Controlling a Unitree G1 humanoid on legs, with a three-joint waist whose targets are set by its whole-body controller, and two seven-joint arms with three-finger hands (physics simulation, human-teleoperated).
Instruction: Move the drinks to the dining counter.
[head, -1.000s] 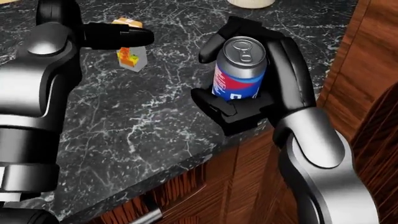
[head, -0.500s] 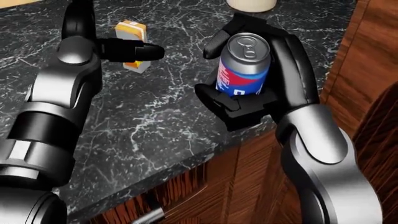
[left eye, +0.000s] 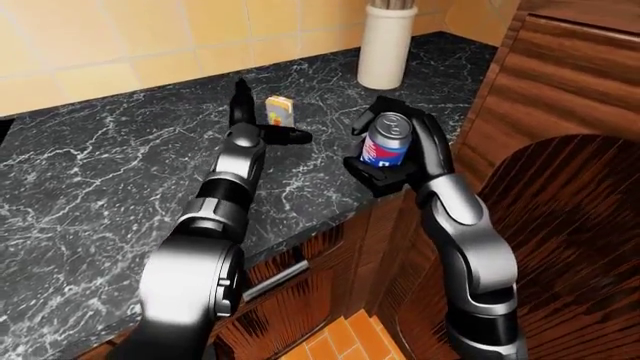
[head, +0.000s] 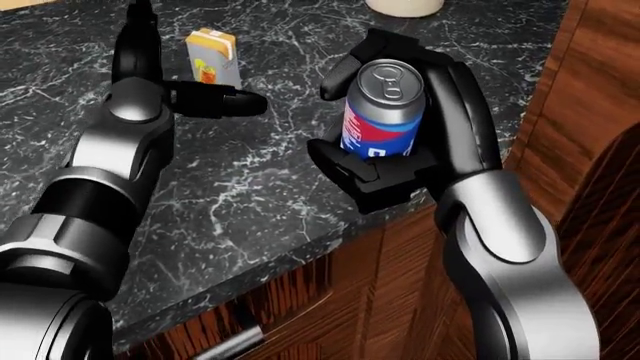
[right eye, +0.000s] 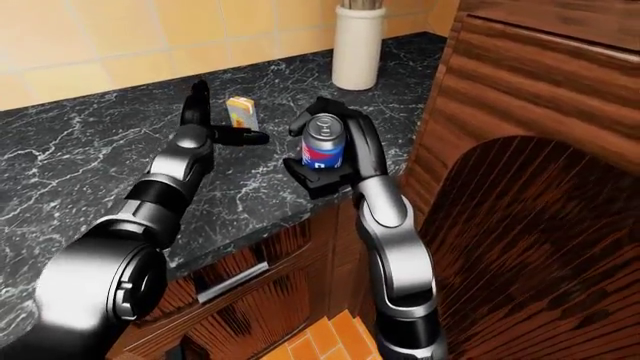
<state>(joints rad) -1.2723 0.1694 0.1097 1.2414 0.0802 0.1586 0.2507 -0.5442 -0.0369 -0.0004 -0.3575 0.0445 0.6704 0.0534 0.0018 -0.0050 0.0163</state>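
Note:
A blue and red soda can (head: 380, 127) stands upright in my right hand (head: 398, 94), whose fingers are shut round it just above the edge of the black marble counter (head: 250, 195). To the left in the head view, a small orange and yellow juice box (head: 213, 60) stands upright on the counter. My left hand (head: 190, 75) is open beside it. One finger points up at the box's left and another stretches rightward just below it. Whether they touch the box I cannot tell.
A cream cylindrical jar (left eye: 387, 45) stands on the counter by the yellow tiled wall. A tall wooden cabinet (left eye: 560, 75) borders the counter on the right, above a dark rounded wooden surface (left eye: 560, 225). Wooden drawers with a metal handle (left eye: 275, 277) lie below the counter edge.
My left arm has reached further in; its outstretched finger, which crossed the juice box, now lies below it. The right hand still holds the can in nearly the same place.

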